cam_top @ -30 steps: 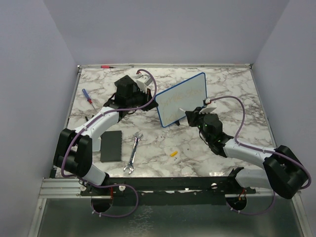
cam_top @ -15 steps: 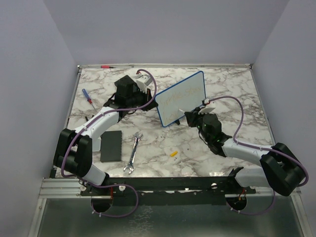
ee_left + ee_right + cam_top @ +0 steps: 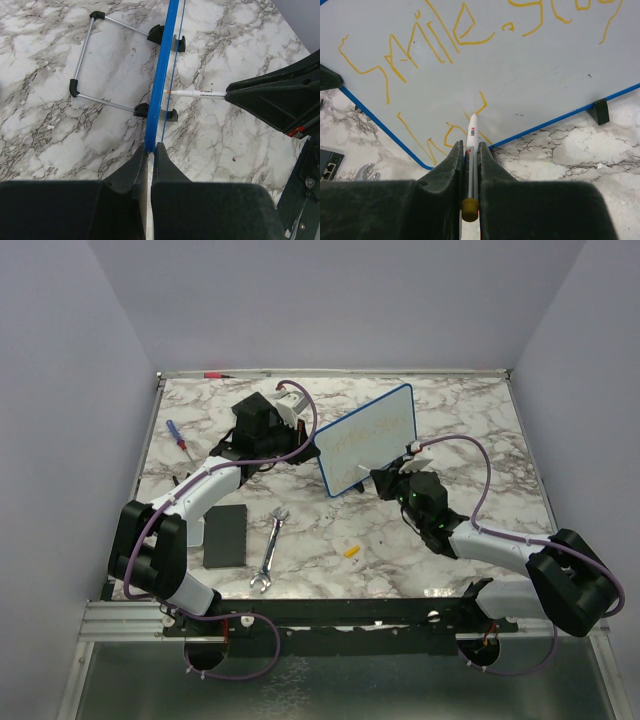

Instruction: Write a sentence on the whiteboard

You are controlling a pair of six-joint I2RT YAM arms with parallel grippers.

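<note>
The whiteboard (image 3: 368, 438) stands tilted at mid table, white face in a thin blue frame (image 3: 160, 75). My left gripper (image 3: 151, 147) is shut on its blue edge, seen at the board's left side (image 3: 314, 447) from above. My right gripper (image 3: 471, 145) is shut on a white marker (image 3: 472, 131) with a yellow end cap. The marker's tip touches the lower part of the board face (image 3: 530, 70). The sentence (image 3: 420, 45) shows as yellow handwriting, one line across the top and a few strokes below around the tip. From the left wrist, the marker (image 3: 192, 93) meets the board from the right.
A wrench (image 3: 270, 550), a flat black pad (image 3: 225, 535) and a small yellow cap (image 3: 351, 551) lie in front of the board. A blue-handled screwdriver (image 3: 176, 433) lies at the left, a red pen (image 3: 213, 373) on the back rail. The board's wire stand (image 3: 82, 65) spreads behind it.
My right gripper has shifted slightly left along the lower board with the marker tip on the face. The left arm and the board have stayed put.
</note>
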